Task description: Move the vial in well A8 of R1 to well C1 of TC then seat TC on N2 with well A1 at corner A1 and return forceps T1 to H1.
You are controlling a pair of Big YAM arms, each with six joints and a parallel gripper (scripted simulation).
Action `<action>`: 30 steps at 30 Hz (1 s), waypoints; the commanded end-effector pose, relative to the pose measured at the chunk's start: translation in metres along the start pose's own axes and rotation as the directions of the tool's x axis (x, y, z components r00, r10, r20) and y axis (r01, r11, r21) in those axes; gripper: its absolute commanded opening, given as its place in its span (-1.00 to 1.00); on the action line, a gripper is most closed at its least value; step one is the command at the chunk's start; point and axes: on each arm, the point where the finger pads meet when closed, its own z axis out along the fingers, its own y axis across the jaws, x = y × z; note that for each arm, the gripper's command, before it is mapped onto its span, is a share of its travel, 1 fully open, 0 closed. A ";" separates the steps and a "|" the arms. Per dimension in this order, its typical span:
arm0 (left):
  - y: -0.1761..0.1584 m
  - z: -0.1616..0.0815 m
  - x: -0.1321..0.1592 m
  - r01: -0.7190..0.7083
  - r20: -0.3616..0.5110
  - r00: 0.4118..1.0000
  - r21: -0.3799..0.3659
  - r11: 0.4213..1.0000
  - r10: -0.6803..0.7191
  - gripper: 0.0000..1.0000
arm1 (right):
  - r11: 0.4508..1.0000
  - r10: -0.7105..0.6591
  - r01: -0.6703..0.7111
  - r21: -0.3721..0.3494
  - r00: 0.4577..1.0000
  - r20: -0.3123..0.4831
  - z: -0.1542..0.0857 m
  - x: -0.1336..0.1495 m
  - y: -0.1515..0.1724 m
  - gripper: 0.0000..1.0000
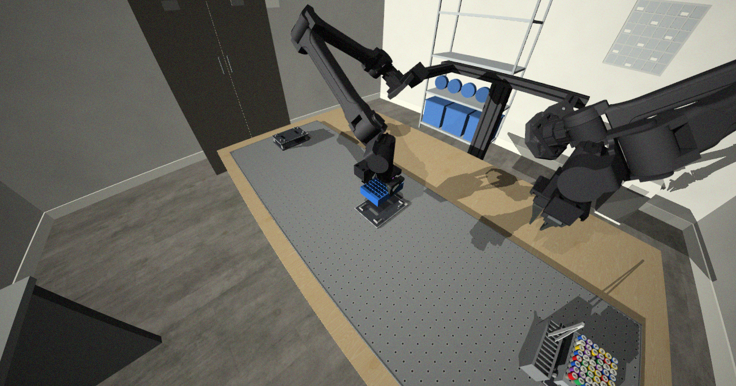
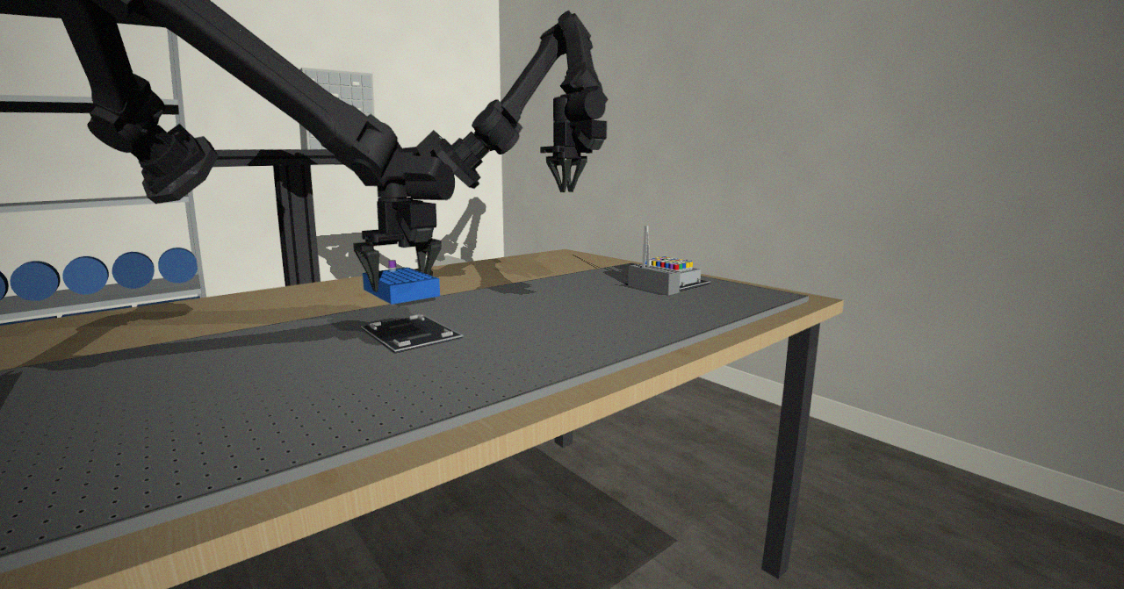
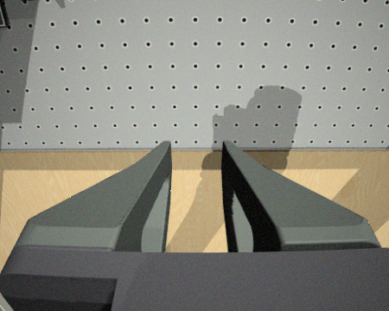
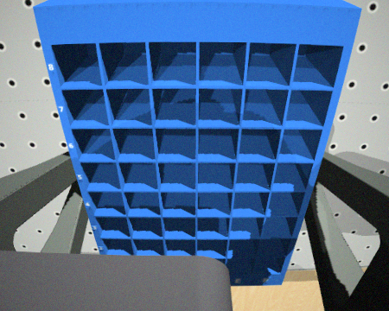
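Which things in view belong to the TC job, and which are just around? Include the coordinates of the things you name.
Job:
- blue tube carrier [image 1: 374, 192] [image 2: 414, 288] [image 4: 197, 23]
- flat nest plate below it [image 1: 379, 223] [image 2: 428, 341]
- capped vials in rack [image 1: 591, 360] [image 2: 672, 262]
- forceps [image 1: 566, 331] [image 2: 646, 244]
- slotted holder [image 1: 531, 372] [image 2: 651, 279]

Just around:
- blue bins [image 1: 456, 118]
- shelf unit [image 1: 478, 18] [image 2: 182, 192]
- dark cabinet [image 1: 206, 64]

In the centre-left of the exterior frame, open air separates the blue rectangular gridded carrier [image 1: 374, 193] [image 2: 412, 293] [image 4: 199, 26] from the black square nest plate [image 1: 378, 224] [image 2: 424, 343], whose pale corner locators stick up. The 2 fingers of the black right gripper [image 1: 380, 185] [image 2: 400, 279] [image 4: 197, 164] block its sides. Upper centre, air surrounds the black left gripper's [image 1: 537, 226] [image 2: 565, 190] [image 3: 197, 143] tips. Centre-right, slim silver metal forceps [image 1: 566, 331] [image 2: 646, 243] rise beside colourful round caps [image 1: 591, 360] [image 2: 674, 263], an upright obstacle.
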 end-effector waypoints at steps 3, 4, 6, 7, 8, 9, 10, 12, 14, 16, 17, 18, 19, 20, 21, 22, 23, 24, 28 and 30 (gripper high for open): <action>0.003 -0.003 -0.007 0.018 0.009 1.000 -0.001 1.000 -0.018 -0.53 | 0.999 0.038 -0.037 -0.018 0.999 0.034 -0.009 -0.040 -0.021 -1.00; 0.003 -0.003 -0.007 0.018 0.009 1.000 -0.001 1.000 -0.018 -0.53 | 0.999 0.038 -0.037 -0.018 0.999 0.034 -0.009 -0.040 -0.021 -1.00; 0.003 -0.003 -0.007 0.018 0.009 1.000 -0.001 1.000 -0.018 -0.53 | 0.999 0.007 -0.005 -0.035 0.998 0.058 -0.025 -0.036 -0.007 -1.00; 0.003 -0.003 -0.007 0.018 0.009 1.000 -0.001 1.000 -0.018 -0.53 | 1.000 -0.003 0.005 -0.031 0.999 0.050 -0.023 -0.030 -0.011 -1.00; 0.003 -0.003 -0.007 0.018 0.009 1.000 -0.001 1.000 -0.018 -0.53 | 1.000 -0.009 0.010 -0.028 0.999 0.046 -0.022 -0.027 -0.013 -1.00; 0.003 -0.003 -0.007 0.018 0.009 1.000 -0.001 1.000 -0.018 -0.53 | 1.000 -0.011 0.012 -0.027 0.999 0.045 -0.022 -0.027 -0.015 -1.00; 0.003 -0.003 -0.007 0.018 0.009 1.000 -0.001 1.000 -0.018 -0.53 | 1.000 -0.011 0.012 -0.027 0.999 0.044 -0.022 -0.028 -0.017 -1.00; 0.003 -0.003 -0.007 0.018 0.009 1.000 -0.001 1.000 -0.018 -0.53 | 1.000 -0.004 0.005 -0.023 0.999 0.038 -0.018 -0.029 -0.024 -1.00; 0.003 -0.003 -0.007 0.018 0.009 1.000 -0.001 1.000 -0.018 -0.53 | 1.000 0.017 -0.017 -0.009 1.000 0.018 -0.006 -0.031 -0.039 -1.00; 0.003 -0.003 -0.007 0.018 0.009 1.000 -0.001 1.000 -0.018 -0.53 | 1.000 0.013 -0.013 -0.012 1.000 0.022 -0.008 -0.031 -0.041 -1.00; 0.003 -0.003 -0.007 0.018 0.009 1.000 -0.001 1.000 -0.018 -0.53 | 1.000 0.004 -0.004 -0.018 1.000 0.030 -0.013 -0.030 -0.037 -1.00; 0.003 -0.003 -0.007 0.018 0.009 1.000 -0.001 1.000 -0.018 -0.53 | 1.000 -0.004 0.005 -0.023 0.999 0.038 -0.018 -0.029 -0.034 -1.00; 0.003 -0.003 -0.007 0.018 0.009 1.000 -0.001 1.000 -0.018 -0.53 | 1.000 -0.007 0.008 -0.024 0.999 0.041 -0.019 -0.029 -0.034 -1.00; 0.003 -0.003 -0.007 0.018 0.009 1.000 -0.001 1.000 -0.018 -0.53 | 1.000 -0.001 0.002 -0.021 0.999 0.035 -0.016 -0.030 -0.039 -1.00; 0.003 -0.003 -0.007 0.018 0.009 1.000 -0.001 1.000 -0.018 -0.53 | 1.000 -0.001 0.002 -0.021 0.999 0.035 -0.016 -0.030 -0.039 -1.00; 0.003 -0.003 -0.007 0.018 0.009 1.000 -0.001 1.000 -0.018 -0.53 | 1.000 -0.001 0.002 -0.021 0.999 0.035 -0.016 -0.030 -0.039 -1.00; 0.003 -0.003 -0.007 0.018 0.009 1.000 -0.001 1.000 -0.018 -0.53 | 1.000 0.021 -0.020 -0.019 0.999 0.037 -0.013 -0.040 -0.044 -1.00; 0.003 -0.003 -0.007 0.018 0.009 1.000 -0.001 1.000 -0.018 -0.53 | 1.000 0.015 -0.014 -0.012 1.000 0.024 -0.008 -0.032 -0.050 -1.00; 0.003 -0.003 -0.007 0.018 0.009 1.000 -0.001 1.000 -0.018 -0.53 | 1.000 0.000 0.001 -0.020 0.999 0.034 -0.015 -0.030 -0.050 -1.00; 0.003 -0.003 -0.007 0.018 0.009 1.000 -0.001 1.000 -0.018 -0.53 | 1.000 -0.003 0.004 -0.022 0.999 0.037 -0.017 -0.030 -0.052 -1.00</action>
